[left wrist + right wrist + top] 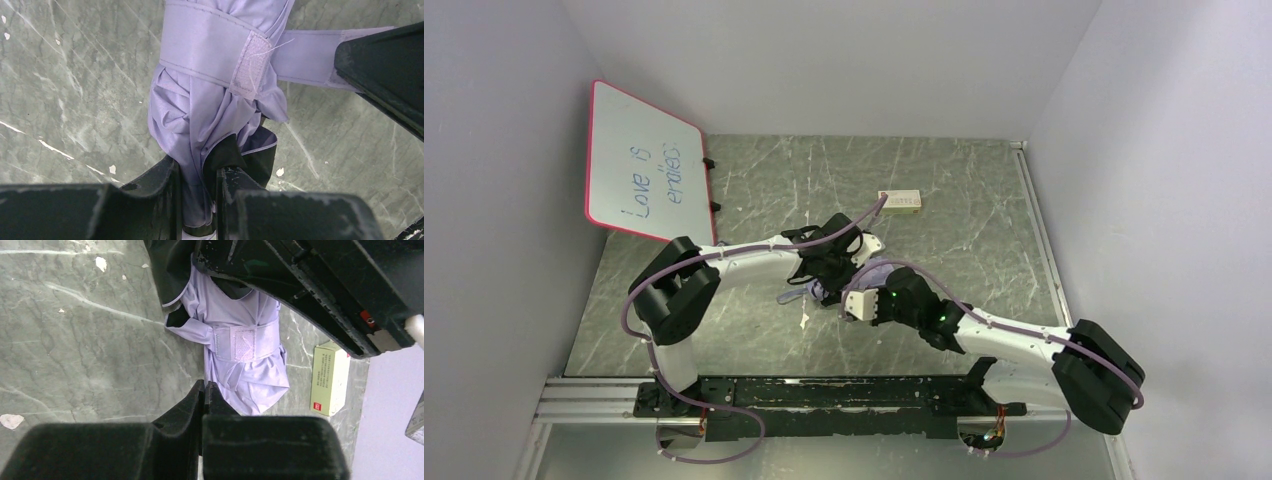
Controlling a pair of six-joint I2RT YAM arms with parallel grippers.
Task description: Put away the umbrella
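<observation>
Crumpled lavender umbrella (fuzzy strap around it) in matte-black left gripper

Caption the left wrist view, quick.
Left claw clamps the strap-wrapped pale lavender fabric folding umbrella; green marble tabletop behind.

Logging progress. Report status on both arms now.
Left gripper shut on rolled umbrella. Right gripper shut on strap tail. Small box nearby, apart from umbrella.

– umbrella: pale lavender fabric, black inner edge
– strap: lavender, whitish patch
– counter: grey-green marble pattern, white veins
– whiteboard, upper left: white, red frame, blue handwriting
– box: pale green, red mark
– left pincer, right pincer: black
</observation>
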